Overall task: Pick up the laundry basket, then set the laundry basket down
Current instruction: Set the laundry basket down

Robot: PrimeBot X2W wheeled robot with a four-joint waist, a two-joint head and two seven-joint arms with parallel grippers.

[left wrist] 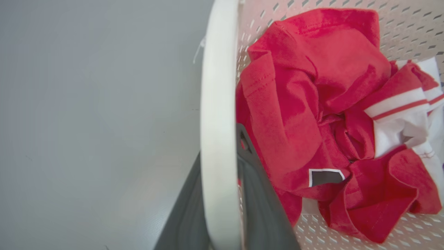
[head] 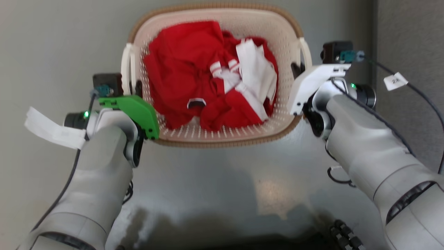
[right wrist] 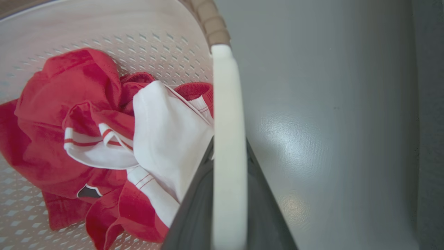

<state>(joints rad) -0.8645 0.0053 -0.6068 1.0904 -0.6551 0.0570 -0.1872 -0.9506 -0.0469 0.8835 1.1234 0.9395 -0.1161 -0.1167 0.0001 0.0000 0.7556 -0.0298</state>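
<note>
Forearms (head: 100, 163) reach forward. Left gripper (head: 136, 86) jaws clamp the left handle (left wrist: 218, 104); the laundry basket (head: 215, 140), holding red clothes (head: 187, 76), sits between both arms over grey floor (head: 222, 180); right gripper (head: 297, 69) jaws clamp the right handle (right wrist: 227, 139). Move both wrists evenly, keeping it level.

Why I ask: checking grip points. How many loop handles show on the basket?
2 white plastic loop handles on the cream perforated laundry basket: left handle in the left claw, right handle in the right claw.
</note>
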